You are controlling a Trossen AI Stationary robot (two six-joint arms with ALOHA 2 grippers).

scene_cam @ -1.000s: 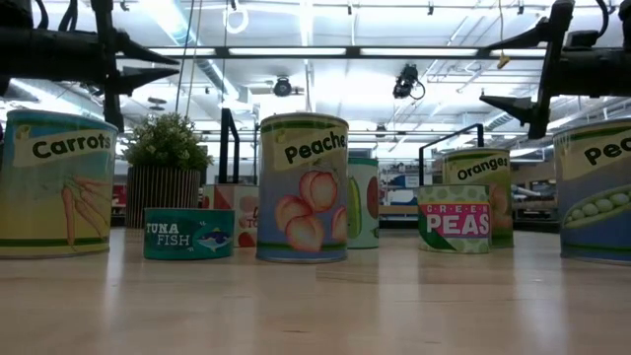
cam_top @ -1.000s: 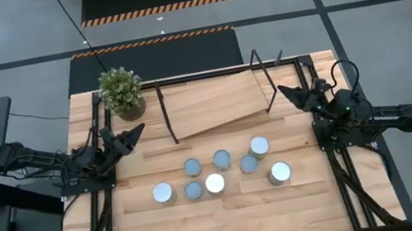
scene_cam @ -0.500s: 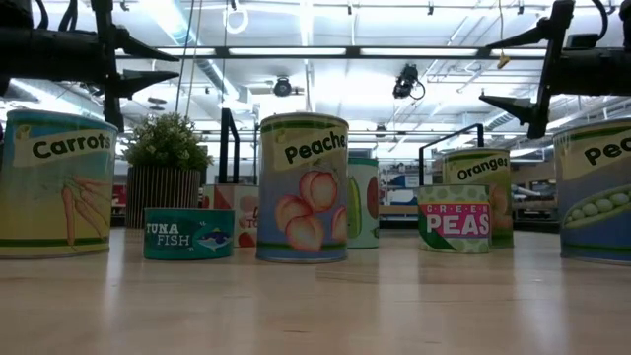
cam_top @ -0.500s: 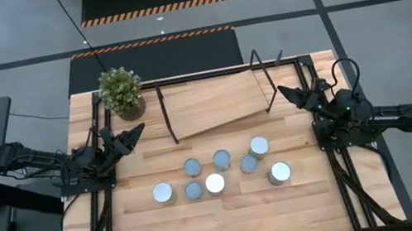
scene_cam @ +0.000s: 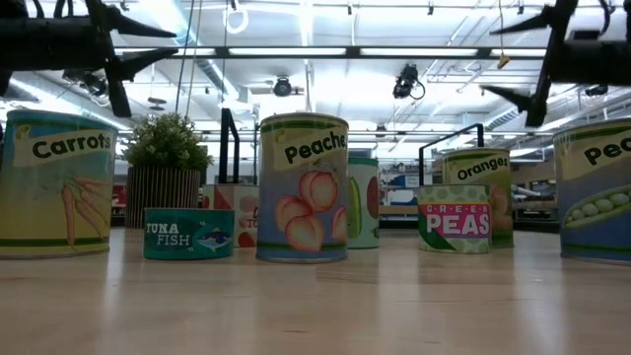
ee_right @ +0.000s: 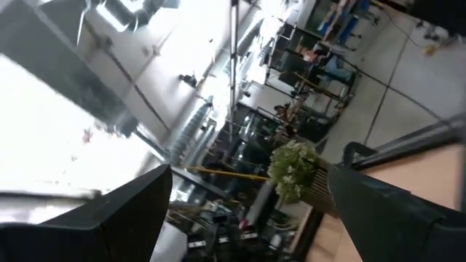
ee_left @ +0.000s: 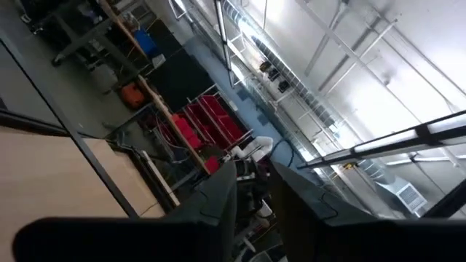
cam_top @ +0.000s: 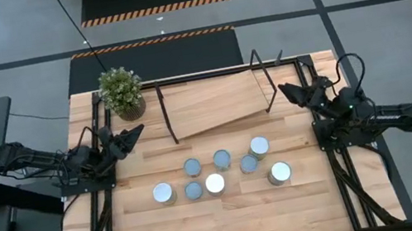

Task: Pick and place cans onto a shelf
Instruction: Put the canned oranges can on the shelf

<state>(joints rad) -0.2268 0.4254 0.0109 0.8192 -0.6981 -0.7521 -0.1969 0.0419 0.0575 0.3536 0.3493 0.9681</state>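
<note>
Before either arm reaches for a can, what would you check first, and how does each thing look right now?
1. Both grippers free: ok. The left gripper is slightly open and the right gripper is open; they hold nothing.
2. Small round silver-topped metal cans upright on the table: ok.
3. Light wooden shelf board in its thin black wire frame bare: ok, nothing lies on it.
4. Room between cans for fingers: cannot tell; several stand close together.
5. Small green potted plant out of the way: ok, it stands at the shelf's left end, apart from the cans.
</note>
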